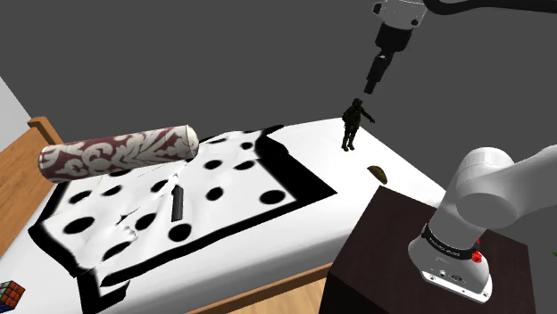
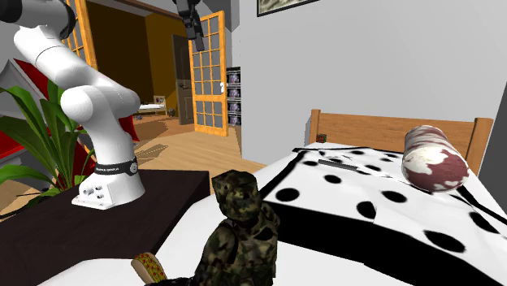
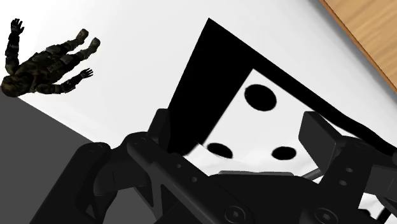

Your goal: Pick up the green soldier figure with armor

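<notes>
The soldier figure (image 1: 355,122), in dark green camouflage, stands upright on the white bed near its far edge. It is close to the camera in the second exterior view (image 2: 244,236). My black gripper (image 1: 372,83) hangs in the air above the figure and a little toward the shoulder view's right, well clear of it. In the wrist view the figure (image 3: 48,60) lies far off to the side of the gripper (image 3: 239,127), not between the fingers. The fingers (image 3: 160,124) stand apart and hold nothing. The gripper also shows high up in the second exterior view (image 2: 193,24).
A white blanket with black spots (image 1: 178,192) covers the bed's middle, with a patterned bolster (image 1: 120,152) and a dark cylinder (image 1: 178,202) on it. A small brown object (image 1: 378,172) lies near the dark stand (image 1: 384,259). A puzzle cube (image 1: 11,294) sits on the bed.
</notes>
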Controlling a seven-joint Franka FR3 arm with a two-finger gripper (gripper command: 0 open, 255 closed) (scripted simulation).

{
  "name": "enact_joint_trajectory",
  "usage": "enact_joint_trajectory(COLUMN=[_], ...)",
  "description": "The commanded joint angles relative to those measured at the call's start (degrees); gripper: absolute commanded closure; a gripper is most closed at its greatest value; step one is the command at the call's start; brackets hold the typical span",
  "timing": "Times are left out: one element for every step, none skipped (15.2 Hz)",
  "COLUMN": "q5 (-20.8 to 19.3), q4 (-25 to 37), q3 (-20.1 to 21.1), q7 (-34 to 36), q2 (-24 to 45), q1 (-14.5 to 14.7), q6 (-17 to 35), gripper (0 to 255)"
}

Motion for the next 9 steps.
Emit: enact_joint_trajectory(q5=[0.00,-0.55,-1.08,-1.58,-2.05,-2.48,-2.87,-3.21,-3.51], q4=[0.00,-0.15,-0.24,-0.26,-0.21,-0.10,0.08,0.32,0.63], q3=[0.00,-1.20,-2.41,-3.61,-4.82,-6.02,-7.22,-8.43,-9.63], q7=[0.00,-1.05,-2.09,-3.14,-4.18,-5.23,-6.28,-7.33,-8.39], q2=[0.00,0.86,1.78,2.76,3.81,4.92,6.09,7.32,8.61], q1=[0.00,-0.27,-0.53,-0.79,-1.02,-1.23,-1.44,-1.62,-1.79], q6=[0.00,0.97,1.95,2.93,3.91,4.88,5.86,6.83,7.80], gripper=[0,0,0,0,0,0,0,0,0])
